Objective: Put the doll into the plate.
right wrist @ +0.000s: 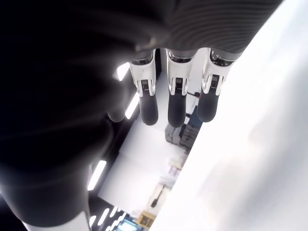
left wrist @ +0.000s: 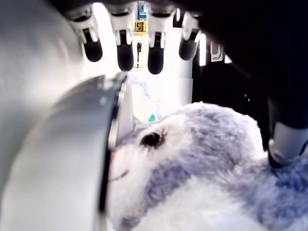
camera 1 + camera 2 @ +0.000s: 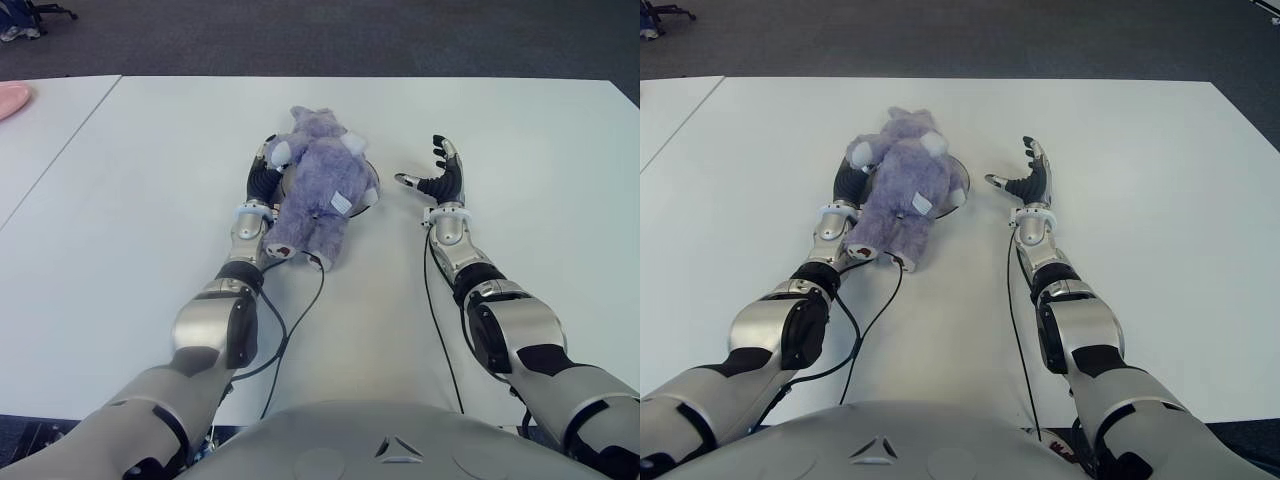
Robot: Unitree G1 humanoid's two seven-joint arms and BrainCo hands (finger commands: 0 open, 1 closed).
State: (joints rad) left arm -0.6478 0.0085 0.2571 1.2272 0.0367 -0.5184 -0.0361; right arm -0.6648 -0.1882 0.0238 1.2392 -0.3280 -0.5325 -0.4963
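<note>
Left fingers (image 2: 125, 50): extended, not curled; in the left wrist view they reach past the plush without closing on it. The thumb tip looks pressed into the fur on the left side of the doll, but I cannot call it a grip. I read the left hand (image 3: 264, 180) as open, lying just beside the doll on its left flank.

Right hand (image 3: 441, 175): fingers spread wide, holding nothing, showing near the doll on its right side, apart from it.

The purple plush doll (image 3: 318, 190) lies belly down on the white table (image 3: 520, 140), its upper body over a pale plate (image 3: 371, 186). Only a sliver of rim shows at the doll's right. The left wrist view shows a pale curved edge touching the plush face; probably the plate rim, not certain.

Judgement: placement step is at or near its end. The legs trail off the plate toward me, so the doll is only partly in.

Next: I would draw the left hand clear without dragging fur, then check whether the legs need nudging onto the plate.
</note>
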